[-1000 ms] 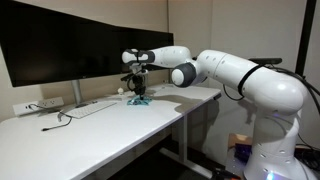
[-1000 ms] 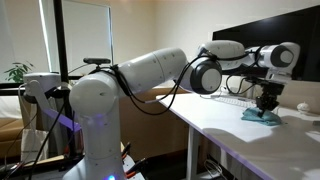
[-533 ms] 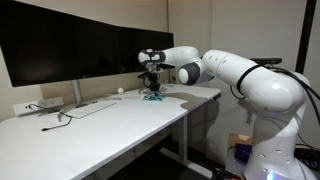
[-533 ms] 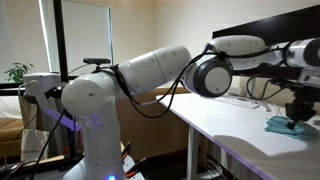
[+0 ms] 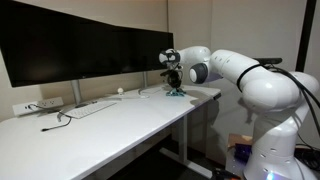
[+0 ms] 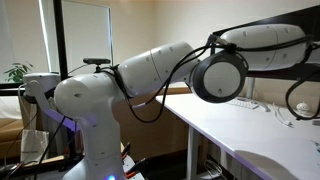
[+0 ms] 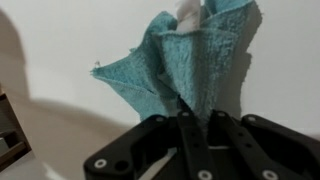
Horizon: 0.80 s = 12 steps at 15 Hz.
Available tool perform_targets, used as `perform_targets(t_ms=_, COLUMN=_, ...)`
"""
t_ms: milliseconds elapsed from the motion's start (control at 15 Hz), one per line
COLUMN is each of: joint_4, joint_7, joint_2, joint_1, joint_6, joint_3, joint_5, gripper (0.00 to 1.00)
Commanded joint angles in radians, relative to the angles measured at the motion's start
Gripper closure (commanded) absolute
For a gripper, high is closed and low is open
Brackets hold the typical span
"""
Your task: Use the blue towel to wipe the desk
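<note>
Pincer [image 7: 186, 105] gripped blue towel [image 7: 195, 55].
Jaws closed narrow on bunched cloth; towel lay on white table [image 5: 110, 122], far right end, just past rt edge of monitor [image 5: 140, 50].

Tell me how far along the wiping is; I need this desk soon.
Done: the gripper has grasped the blue towel and, over the last second, dragged it along the desk in front of the monitors toward the end by the robot. In hand: the towel is pinched and pressed on the surface near that end. Left: the stretch by the cable looks untouched.
</note>
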Motion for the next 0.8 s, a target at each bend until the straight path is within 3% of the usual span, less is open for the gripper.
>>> perform_targets(t_ms=0, joint_4=-0.029, joint_7=-0.055, joint_2=-0.033, joint_1=-0.025, joint_6=-0.014, joint_3=-0.014, joint_5=-0.021, gripper=0.93)
perform_targets(t_ms=333, joint_4=-0.013, joint_7=-0.081, joint_2=-0.048, joint_1=-0.009, joint_6=0.008, joint_3=-0.02, joint_5=-0.032, gripper=0.93)
perform_targets(t_ms=400, joint_4=-0.025, joint_7=-0.038, joint_2=-0.028, joint_1=-0.021, joint_6=0.016, joint_3=-0.017, joint_5=-0.019, gripper=0.86)
perform_targets(t_ms=533, joint_4=-0.023, joint_7=-0.046, joint_2=-0.039, joint_1=-0.011, joint_6=0.017, joint_3=-0.017, joint_5=-0.02, gripper=0.86)
perform_targets(t_ms=600, joint_4=-0.023, joint_7=-0.046, joint_2=-0.042, joint_1=-0.007, joint_6=0.017, joint_3=-0.018, joint_5=-0.02, gripper=0.93)
perform_targets(t_ms=733, joint_4=-0.033, joint_7=-0.056, joint_2=-0.032, joint_1=0.005, joint_6=0.012, joint_3=-0.026, joint_5=-0.033, gripper=0.93)
